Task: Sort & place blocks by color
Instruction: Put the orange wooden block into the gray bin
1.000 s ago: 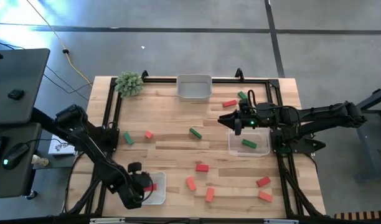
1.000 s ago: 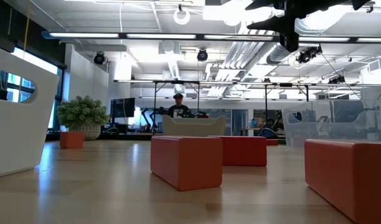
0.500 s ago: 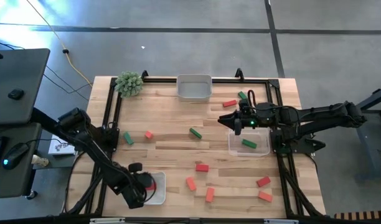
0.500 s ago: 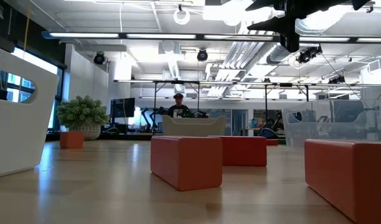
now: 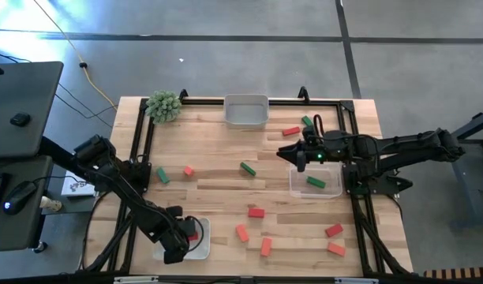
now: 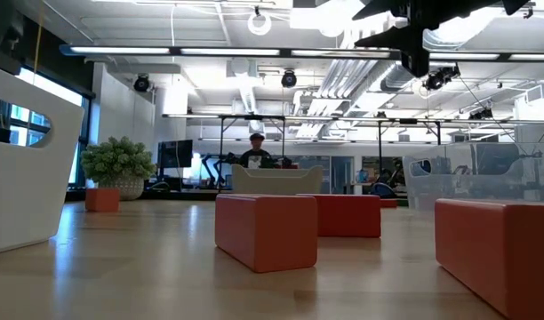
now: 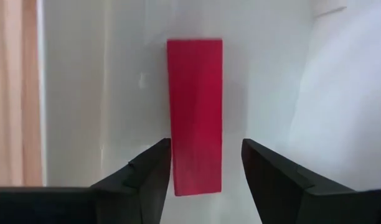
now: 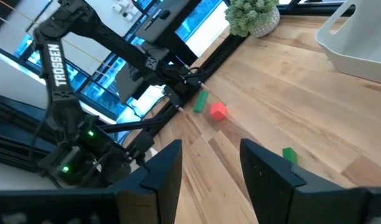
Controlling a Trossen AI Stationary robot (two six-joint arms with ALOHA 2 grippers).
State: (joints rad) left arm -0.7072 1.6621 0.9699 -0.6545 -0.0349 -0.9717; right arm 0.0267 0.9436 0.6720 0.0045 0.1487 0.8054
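Now red block (image 7: 195, 115) between spread left tool (image 7: 206, 168) fingers.

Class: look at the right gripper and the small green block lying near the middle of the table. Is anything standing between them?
Nothing visible. Bare wood separates the right gripper from the green block.

Grey concrete floor (image 5: 226, 47) with seams; black desk (image 5: 20, 102) beside the table; ceiling strip lights (image 6: 210, 51), exposed ducts (image 6: 343, 76); seated person (image 6: 255, 153) far back.
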